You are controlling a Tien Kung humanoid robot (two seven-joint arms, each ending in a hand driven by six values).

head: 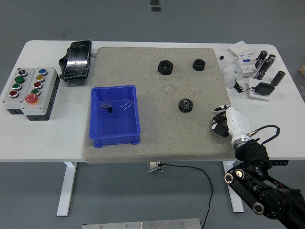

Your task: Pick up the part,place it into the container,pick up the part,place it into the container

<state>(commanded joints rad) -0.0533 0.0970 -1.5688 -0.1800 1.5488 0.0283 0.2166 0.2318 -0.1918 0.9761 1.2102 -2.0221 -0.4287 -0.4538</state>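
A black gear (185, 105) lies on the grey mat (190, 138), right of centre. Two black nuts sit near the mat's far edge, a larger nut (165, 67) and a smaller nut (198, 64). The blue container (114, 115) stands on the mat's left part with small bits inside. My right hand (223, 123) hovers at the mat's right edge, just right of and nearer than the gear, fingers curled around another small black gear. My left arm does not show.
A button box (30, 91) sits at the table's left end. A black bagged object (76, 59) lies at the mat's far left corner. Capacitors, white parts and a black adapter (263, 88) crowd the far right of the table.
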